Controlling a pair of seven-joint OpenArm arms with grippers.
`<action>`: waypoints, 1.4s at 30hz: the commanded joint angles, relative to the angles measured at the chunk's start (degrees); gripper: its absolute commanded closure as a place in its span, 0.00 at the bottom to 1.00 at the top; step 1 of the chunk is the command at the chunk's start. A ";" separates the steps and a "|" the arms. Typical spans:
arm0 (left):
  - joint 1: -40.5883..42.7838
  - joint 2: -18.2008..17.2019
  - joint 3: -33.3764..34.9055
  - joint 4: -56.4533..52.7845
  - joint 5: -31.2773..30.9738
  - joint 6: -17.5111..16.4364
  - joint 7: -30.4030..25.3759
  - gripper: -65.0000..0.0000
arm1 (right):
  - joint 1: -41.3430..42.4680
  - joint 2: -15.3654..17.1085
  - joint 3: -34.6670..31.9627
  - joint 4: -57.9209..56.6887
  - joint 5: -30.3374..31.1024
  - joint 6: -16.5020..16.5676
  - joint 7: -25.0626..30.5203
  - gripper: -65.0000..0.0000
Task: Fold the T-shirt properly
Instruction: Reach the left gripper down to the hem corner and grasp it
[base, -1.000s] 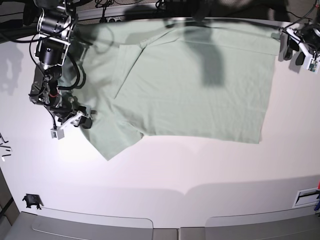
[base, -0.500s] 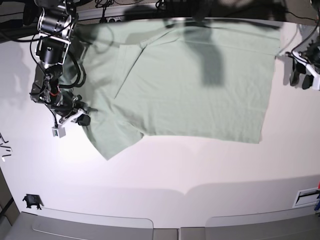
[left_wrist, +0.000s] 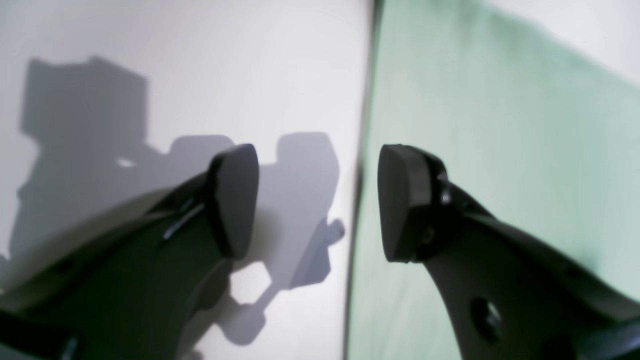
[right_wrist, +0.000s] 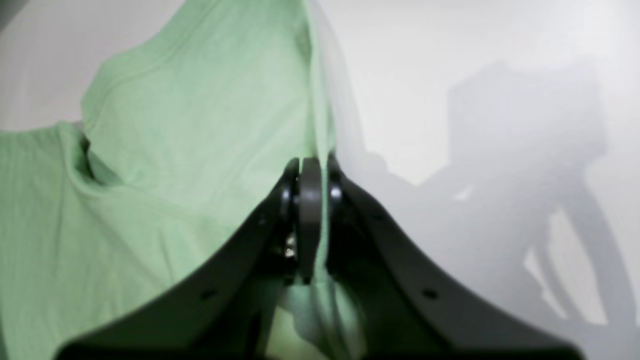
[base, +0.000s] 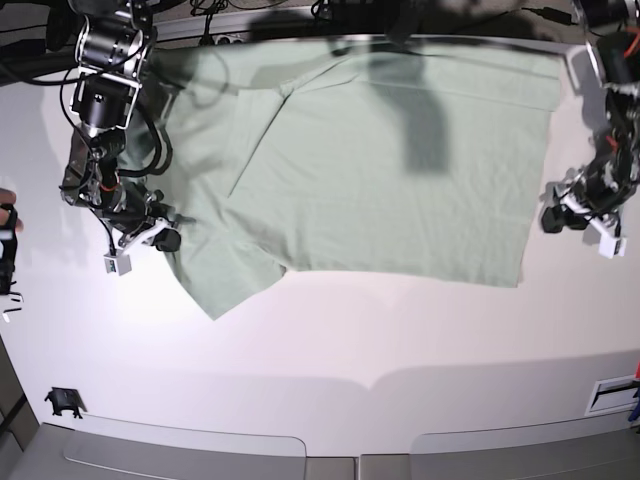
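Garment location: the T-shirt (base: 390, 170) is laid flat on the white table (base: 330, 340), filling the far half of the base view. The collar end is turned toward that view's left and the hem toward its right.

Long axis: it is judged to run left to right across the base view, collar to hem. The hem edge runs near to far along the view's right side.

Right gripper: the right gripper (right_wrist: 307, 175) is clamped on a fold of the T-shirt (right_wrist: 190, 130) at the sleeve edge. In the right wrist view the fabric is seen pinched between the closed jaws and rising out of them. In the base view this tool (base: 160, 235) is placed at the left margin of the garment.

Left gripper: the left gripper (left_wrist: 317, 200) is spread wide and nothing is held. In the left wrist view the hem edge of the T-shirt (left_wrist: 500, 125) is seen passing under the gap, one pad over cloth and the other over bare table. Contact with the fabric cannot be told.

Key relation: in the base view the left gripper (base: 570, 212) is set just beside the near part of the hem, with the cloth lying to that view's left of it.

Nearer arm: the hem is nearer the left arm, the sleeve nearer the right.

Next move, judged: a closing on the hem is called for, so that both ends are held for a fold along the long axis.
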 joint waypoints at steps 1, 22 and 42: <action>-3.23 -1.25 1.16 -1.29 -0.66 0.04 -1.53 0.46 | 0.59 0.66 -0.07 0.33 -1.20 -0.52 -1.33 1.00; -27.65 6.40 10.80 -38.38 4.42 -0.46 -7.34 0.46 | 0.59 0.66 -0.07 0.33 -1.20 -0.52 -1.44 1.00; -27.65 3.89 10.78 -38.21 3.48 -4.72 -11.89 1.00 | 0.61 0.68 -0.04 0.61 -1.14 -0.50 -3.04 1.00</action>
